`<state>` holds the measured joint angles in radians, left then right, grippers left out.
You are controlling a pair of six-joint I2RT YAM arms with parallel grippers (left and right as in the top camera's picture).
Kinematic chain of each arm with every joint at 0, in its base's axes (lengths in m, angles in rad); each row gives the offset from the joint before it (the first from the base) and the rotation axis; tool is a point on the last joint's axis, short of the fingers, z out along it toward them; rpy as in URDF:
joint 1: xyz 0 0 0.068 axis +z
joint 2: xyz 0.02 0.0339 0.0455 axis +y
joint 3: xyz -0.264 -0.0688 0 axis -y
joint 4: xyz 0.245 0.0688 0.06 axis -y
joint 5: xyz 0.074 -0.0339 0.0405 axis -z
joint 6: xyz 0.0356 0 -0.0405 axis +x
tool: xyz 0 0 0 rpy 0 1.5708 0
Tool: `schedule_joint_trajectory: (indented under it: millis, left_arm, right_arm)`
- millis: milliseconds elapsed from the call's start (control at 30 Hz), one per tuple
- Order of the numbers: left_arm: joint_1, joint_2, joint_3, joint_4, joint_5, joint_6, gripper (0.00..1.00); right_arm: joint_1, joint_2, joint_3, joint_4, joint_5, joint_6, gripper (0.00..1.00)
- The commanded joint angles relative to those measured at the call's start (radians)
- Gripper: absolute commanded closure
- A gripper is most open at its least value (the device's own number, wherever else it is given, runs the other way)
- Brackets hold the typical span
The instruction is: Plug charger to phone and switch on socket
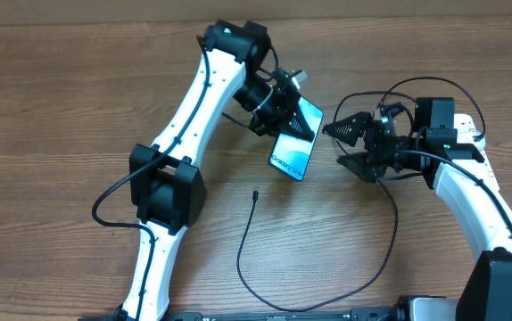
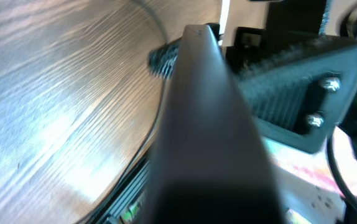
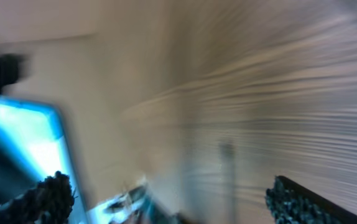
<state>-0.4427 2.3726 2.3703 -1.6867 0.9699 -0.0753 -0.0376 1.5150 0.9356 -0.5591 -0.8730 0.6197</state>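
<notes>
1. Currently grips the phone (image 1: 296, 147) in the left end effector (image 1: 281, 118), raised and tilted over the counter (image 1: 60, 107).
2. Keeps the right end effector (image 1: 342, 147) spread wide and empty, just beside the phone.
3. Leaves the charger (image 1: 254, 194) tip loose on the counter near the phone; likely calls for grasping it next, before plugging.

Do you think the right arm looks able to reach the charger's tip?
Probably yes: the charger tip lies uncovered on the table, the right gripper is open nearby, and the left gripper holds the phone aside.
</notes>
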Motion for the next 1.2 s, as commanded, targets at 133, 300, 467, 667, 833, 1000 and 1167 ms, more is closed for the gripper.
schedule_joint_trajectory:
  millis: [133,300,467,667,833,1000,1167]
  left_arm:
    - [-0.077,-0.028,0.003,-0.004,-0.083,-0.163,0.96]
    - [-0.109,-0.028,-0.027,-0.004,-0.082,-0.166,0.96]
    - [-0.123,-0.028,-0.079,-0.004,-0.079,-0.165,0.96]
    - [-0.142,-0.053,-0.215,-0.004,-0.054,-0.164,0.96]
    - [-0.153,-0.095,-0.374,-0.004,-0.065,-0.141,0.96]
    - [-0.167,-0.118,-0.529,-0.005,-0.064,-0.141,0.96]
    - [-0.173,-0.118,-0.635,-0.004,-0.068,-0.141,0.96]
  right_arm:
    - [-0.003,0.001,0.0,-0.126,0.349,-0.056,0.0]
    - [-0.003,0.001,0.0,-0.154,0.349,-0.056,0.0]
    - [-0.003,0.001,0.0,-0.153,0.349,-0.056,0.0]
    - [-0.003,0.001,0.0,-0.153,0.349,-0.056,0.0]
    - [-0.003,0.001,0.0,-0.153,0.349,-0.056,0.0]
    - [-0.003,0.001,0.0,-0.153,0.349,-0.056,0.0]
    - [-0.003,0.001,0.0,-0.153,0.349,-0.056,0.0]
